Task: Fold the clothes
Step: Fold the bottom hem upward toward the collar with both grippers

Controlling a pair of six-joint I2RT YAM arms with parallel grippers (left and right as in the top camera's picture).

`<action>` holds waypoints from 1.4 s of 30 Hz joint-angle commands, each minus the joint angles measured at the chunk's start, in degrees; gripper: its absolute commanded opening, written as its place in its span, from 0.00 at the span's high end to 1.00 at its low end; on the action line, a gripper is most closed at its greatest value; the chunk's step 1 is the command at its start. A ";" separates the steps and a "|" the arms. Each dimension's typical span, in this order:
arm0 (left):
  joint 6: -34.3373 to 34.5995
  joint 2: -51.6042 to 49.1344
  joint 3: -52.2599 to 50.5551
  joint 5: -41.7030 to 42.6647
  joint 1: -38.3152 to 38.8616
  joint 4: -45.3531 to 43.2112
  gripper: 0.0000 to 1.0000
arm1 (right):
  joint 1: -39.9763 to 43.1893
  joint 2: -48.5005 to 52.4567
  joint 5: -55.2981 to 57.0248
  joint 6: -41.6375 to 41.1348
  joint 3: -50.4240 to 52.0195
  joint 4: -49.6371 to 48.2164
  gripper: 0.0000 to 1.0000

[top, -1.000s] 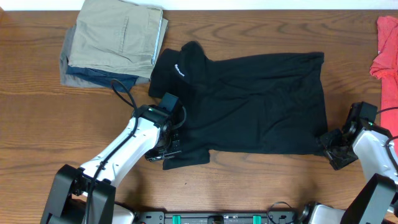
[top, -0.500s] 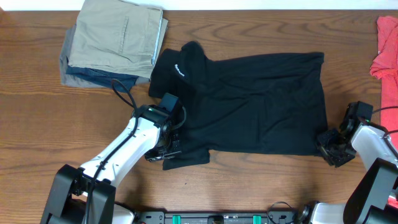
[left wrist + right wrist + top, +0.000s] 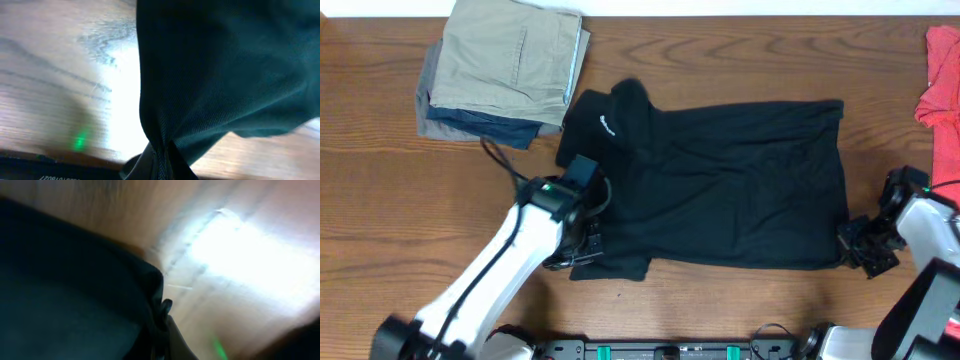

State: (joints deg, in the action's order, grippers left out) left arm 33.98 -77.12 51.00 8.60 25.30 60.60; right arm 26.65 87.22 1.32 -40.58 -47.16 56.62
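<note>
The clothes, a black short-sleeved shirt (image 3: 720,180) with a small white mark (image 3: 607,125) near its collar, lie spread across the middle of the wooden table. My left gripper (image 3: 582,248) is shut on the shirt's near left corner; in the left wrist view the black fabric (image 3: 215,75) bunches down into the jaws (image 3: 162,162). My right gripper (image 3: 848,242) is shut on the shirt's near right corner, where the right wrist view shows the dark hem (image 3: 100,300) pinched between the fingers (image 3: 162,330).
A stack of folded khaki (image 3: 510,55) and blue (image 3: 480,122) garments sits at the back left, just beyond the shirt's collar. A red garment (image 3: 942,85) lies at the right edge. Bare wood (image 3: 400,200) runs along the left and front.
The right gripper has shut on the shirt's near right corner. The left arm has shifted left and forward with its corner, and the shirt's near edge is pulled straighter.
</note>
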 commanded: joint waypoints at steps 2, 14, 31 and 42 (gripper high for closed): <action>-0.92 7.61 -0.09 -0.85 -0.13 2.45 0.94 | 1.29 -5.99 4.39 1.07 -5.20 4.35 0.99; -0.74 17.31 0.17 1.64 -0.15 3.65 0.94 | 1.29 -11.08 4.85 2.93 -6.05 8.48 0.98; -0.94 0.61 0.11 -16.15 -0.15 -20.37 0.94 | -2.67 -10.95 2.89 2.91 -4.59 -4.07 0.98; -0.94 -13.97 0.11 -18.56 -2.69 -32.89 0.94 | -5.27 -8.15 1.38 2.91 -0.17 -15.96 0.98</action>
State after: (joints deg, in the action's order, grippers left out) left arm 33.78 -89.25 51.03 -7.46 23.62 28.53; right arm 22.41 77.58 2.04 -38.30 -48.10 41.82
